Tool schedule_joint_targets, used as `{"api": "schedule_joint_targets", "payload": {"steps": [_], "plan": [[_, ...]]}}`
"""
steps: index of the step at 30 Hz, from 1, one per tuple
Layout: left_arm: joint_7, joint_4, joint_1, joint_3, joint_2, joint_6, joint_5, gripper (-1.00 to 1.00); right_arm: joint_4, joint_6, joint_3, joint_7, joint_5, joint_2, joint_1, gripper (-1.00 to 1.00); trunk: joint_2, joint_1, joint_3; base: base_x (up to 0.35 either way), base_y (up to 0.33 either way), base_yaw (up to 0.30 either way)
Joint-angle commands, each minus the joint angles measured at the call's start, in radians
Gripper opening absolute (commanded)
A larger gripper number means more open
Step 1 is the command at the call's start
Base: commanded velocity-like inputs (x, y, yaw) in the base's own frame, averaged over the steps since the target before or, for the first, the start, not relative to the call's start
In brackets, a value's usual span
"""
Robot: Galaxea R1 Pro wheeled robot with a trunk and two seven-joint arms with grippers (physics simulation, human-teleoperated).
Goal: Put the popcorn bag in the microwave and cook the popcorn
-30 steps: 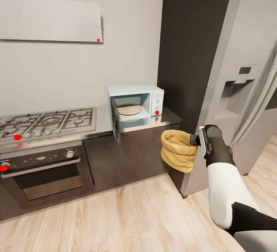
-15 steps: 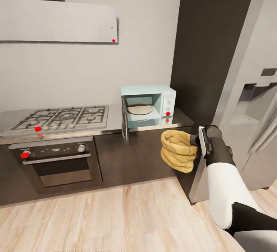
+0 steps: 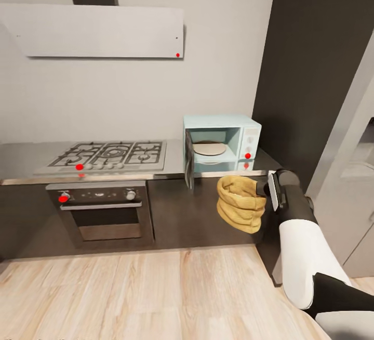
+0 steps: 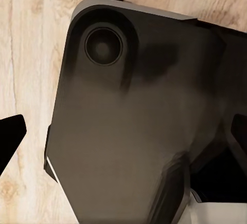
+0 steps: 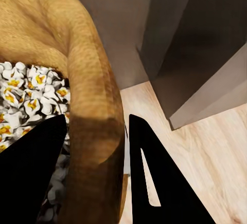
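A grey countertop [image 3: 31, 159] runs along the wall, with the mint microwave [image 3: 222, 141] at 1 o'clock, door swung open, above a wood floor [image 3: 156, 293]. The right gripper [image 3: 266, 190] pinches the rolled rim of the popcorn bag [image 3: 240, 203] between its 2 fingers [image 5: 159, 183] (one inside, one outside). The bag hangs upright just right of and below centre, mouth up, holding white popcorn [image 5: 28, 93]. I cannot tell how the left gripper stands.

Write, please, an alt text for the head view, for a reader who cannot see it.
The right claw holds a tan popcorn bag by its rim, above the wooden floor in front of the dark cabinets. Behind it, a mint-blue microwave stands on the grey countertop with its door open; a gas hob and an oven are at the left.
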Motion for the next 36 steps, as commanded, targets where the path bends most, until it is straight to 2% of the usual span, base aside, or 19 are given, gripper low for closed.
{"api": "schedule_joint_targets", "payload": {"steps": [1,16,19,21,32,36], "plan": [[0.001,-0.001,0.000,0.000,0.000,-0.002,0.004,1.00,-0.001,0.002,-0.002,-0.006,-0.004,0.001,-0.001,-1.00,-0.001,0.000,-0.001,0.000,0.000,0.043],[0.001,-0.002,0.000,0.000,0.000,-0.002,0.004,1.00,0.001,0.000,-0.001,-0.007,-0.002,-0.002,-0.001,-1.00,-0.001,0.000,-0.001,0.000,0.000,0.003],[0.002,-0.001,0.000,0.000,0.000,-0.002,0.006,1.00,0.001,0.001,-0.001,-0.006,0.078,0.001,-0.001,-1.00,-0.001,0.000,-0.001,0.000,-0.093,0.000],[0.002,-0.001,0.000,0.001,0.000,-0.002,0.006,1.00,0.001,0.001,-0.001,-0.005,0.099,0.001,-0.001,-1.00,-0.001,0.000,-0.001,0.000,-0.229,0.000],[0.002,-0.001,0.000,0.001,0.000,-0.002,0.006,1.00,0.001,-0.002,-0.001,-0.005,0.103,0.003,-0.001,-1.00,-0.001,0.000,-0.001,0.004,-0.021,0.000],[0.001,-0.001,0.000,0.000,0.000,-0.002,0.006,1.00,0.001,-0.005,-0.001,-0.003,0.101,0.008,-0.001,-1.00,-0.001,0.000,-0.001,0.186,0.000,0.000]]}}
